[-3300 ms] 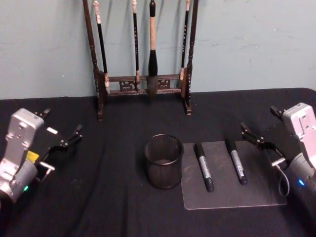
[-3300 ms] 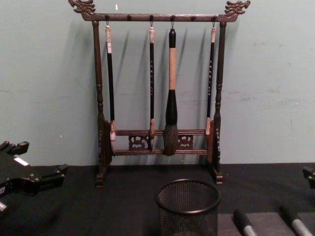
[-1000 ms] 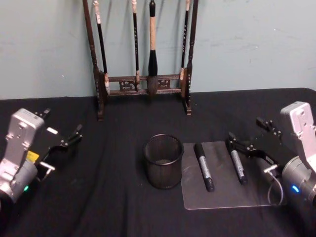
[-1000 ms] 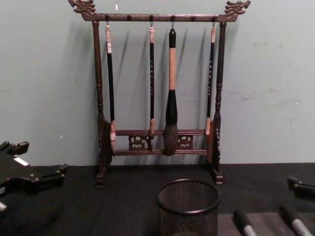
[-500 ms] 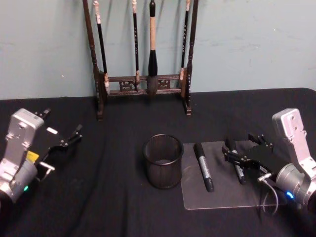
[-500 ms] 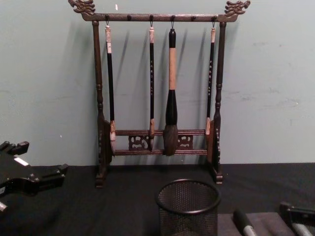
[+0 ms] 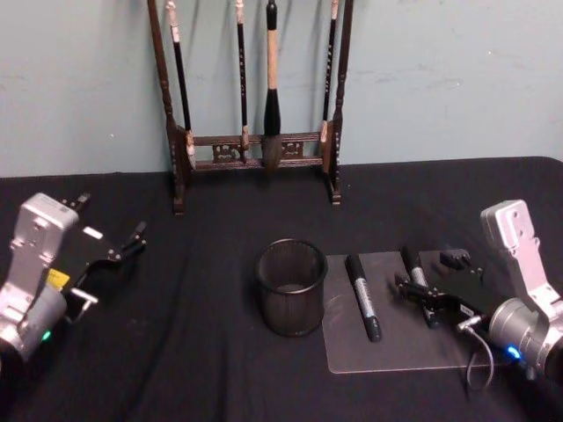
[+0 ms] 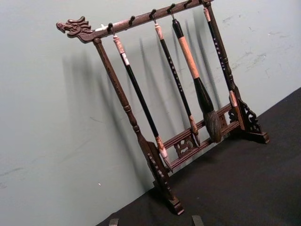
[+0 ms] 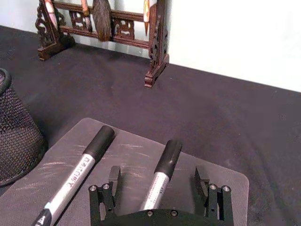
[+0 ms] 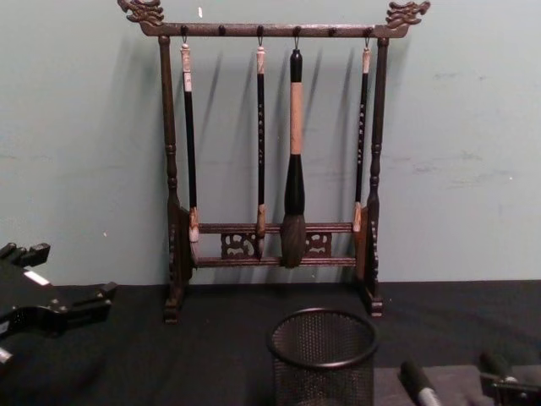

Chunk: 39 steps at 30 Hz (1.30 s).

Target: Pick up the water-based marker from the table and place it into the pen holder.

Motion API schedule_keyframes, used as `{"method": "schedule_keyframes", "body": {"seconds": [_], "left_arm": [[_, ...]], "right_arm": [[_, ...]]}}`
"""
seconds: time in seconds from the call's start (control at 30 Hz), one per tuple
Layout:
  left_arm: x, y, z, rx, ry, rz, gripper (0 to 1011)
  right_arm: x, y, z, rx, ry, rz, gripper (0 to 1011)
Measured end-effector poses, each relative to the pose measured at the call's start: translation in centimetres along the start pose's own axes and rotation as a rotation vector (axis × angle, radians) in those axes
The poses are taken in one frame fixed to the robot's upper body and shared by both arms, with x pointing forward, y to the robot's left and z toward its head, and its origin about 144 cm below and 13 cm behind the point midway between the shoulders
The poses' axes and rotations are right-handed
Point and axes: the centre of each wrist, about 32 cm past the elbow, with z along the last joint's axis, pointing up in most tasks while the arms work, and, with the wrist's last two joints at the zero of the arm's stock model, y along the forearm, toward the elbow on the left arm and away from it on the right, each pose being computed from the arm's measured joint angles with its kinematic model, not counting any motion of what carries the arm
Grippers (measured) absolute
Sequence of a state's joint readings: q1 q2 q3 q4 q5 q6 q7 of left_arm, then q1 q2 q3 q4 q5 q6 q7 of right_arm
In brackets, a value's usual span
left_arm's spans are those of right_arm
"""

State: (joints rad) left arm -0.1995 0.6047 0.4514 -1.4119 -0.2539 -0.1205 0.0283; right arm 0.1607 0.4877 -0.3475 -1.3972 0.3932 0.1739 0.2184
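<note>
Black cloth covers the table (image 7: 202, 360), and a pale blue-green wall (image 7: 440, 79) stands behind it. One marker (image 9: 168, 153) lies flat on a clear mat (image 7: 396, 356) on the robot's right side. It has a fat black cap and a grey body with small dark writing on it. Its cap end points toward the wall.

The right claw (image 9: 158, 176) is low over this marker. Its two fingers are apart, one on each side of the grey body. They are not touching it.

The other marker (image 7: 362, 297) lies on the same mat, just to the left, and looks the same. It has a black cap, a grey middle and a black tail. The two markers lie nearly side by side and do not touch.

The pen holder (image 7: 291, 287) stands upright just beside the mat's left edge. It is a round black mesh cup with a solid rim.

Far back by the wall is a dark wooden rack (image 7: 255, 154) with brushes hanging from it.

The left claw (image 7: 113, 220) hangs over the cloth on the left, well apart from the pen holder, with its fingers apart and nothing between them.
</note>
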Motion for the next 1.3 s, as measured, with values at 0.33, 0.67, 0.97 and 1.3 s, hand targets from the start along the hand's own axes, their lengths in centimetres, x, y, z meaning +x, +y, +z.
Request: {"method": "schedule_keyframes", "body": {"seconds": [0.33, 0.67, 0.97, 1.3], "left_arm": [[0.0, 0.0, 0.0, 0.0, 0.0, 0.0, 1009], [0.0, 0.0, 0.0, 0.0, 0.0, 0.0, 1009], [0.0, 0.0, 0.0, 0.0, 0.0, 0.0, 1009], [0.0, 0.0, 0.0, 0.0, 0.0, 0.0, 1009]], "right_arm": [[0.04, 0.24, -0.44, -0.018, -0.01, 0.003, 1003], [0.13, 0.49, -0.74, -0.03, -0.012, 0.008, 1002], [0.2, 0.57, -0.88, -0.026, 0.005, 0.019, 1002], [0.2, 0.65, -0.99, -0.024, 0.013, 0.027, 1003]]}}
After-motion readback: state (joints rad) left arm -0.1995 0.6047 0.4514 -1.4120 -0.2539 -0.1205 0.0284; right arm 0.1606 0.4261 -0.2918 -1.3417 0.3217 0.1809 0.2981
